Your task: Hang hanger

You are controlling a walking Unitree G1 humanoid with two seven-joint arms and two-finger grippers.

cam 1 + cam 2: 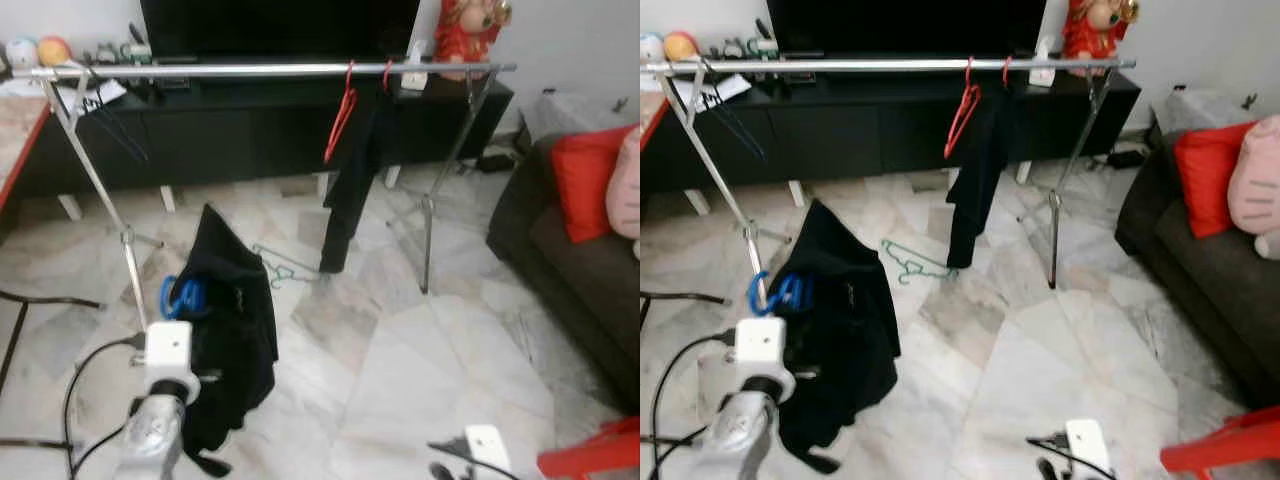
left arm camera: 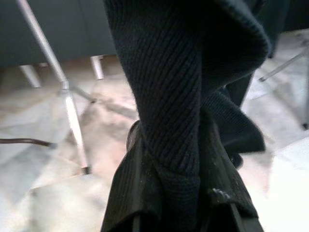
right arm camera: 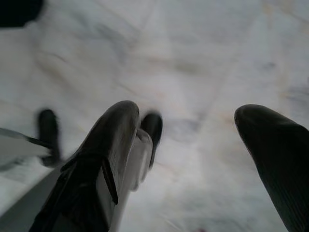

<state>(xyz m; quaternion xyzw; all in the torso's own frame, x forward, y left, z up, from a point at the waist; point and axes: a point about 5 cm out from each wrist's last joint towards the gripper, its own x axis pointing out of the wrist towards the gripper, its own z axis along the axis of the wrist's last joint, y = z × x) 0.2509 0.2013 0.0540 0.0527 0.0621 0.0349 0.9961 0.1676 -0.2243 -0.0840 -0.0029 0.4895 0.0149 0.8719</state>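
The left gripper (image 1: pixel 190 300) is raised in front of the robot with a blue hanger (image 1: pixel 183 296) at its fingers, and a black knitted garment (image 1: pixel 232 330) drapes from that hanger down over the arm. In the left wrist view the ribbed knit (image 2: pixel 169 111) runs thickly between the two fingers, which show on either side of it, but whether they are clamped on the hanger cannot be told from the pictures (soft dark cloth lies between the fingertips).

Beyond the fingers stands a clothes rack (image 1: pixel 260 70), a thin shiny metal bar on slanted tubular legs. A red hanger (image 1: pixel 342 110) hooks over the bar, and just beside it a dark garment (image 1: pixel 352 190) hangs long and narrow toward the floor. A pale green wire hanger (image 1: pixel 910 262) lies flat on the floor (image 1: pixel 400 360) between the held garment and the hanging one. The floor is glossy marble tile, white with grey veins.

The right gripper (image 3: pixel 193 140) hangs low over the marble, its two smooth rounded black fingers (image 3: pixel 116 140) spread well apart with nothing between them.

Behind the rack runs a long black cabinet (image 1: pixel 200 130) with a dark screen (image 1: pixel 280 25) on it. Off to the right fingers' side sits a dark sofa (image 1: pixel 580 270) with a red cushion (image 1: pixel 585 180)
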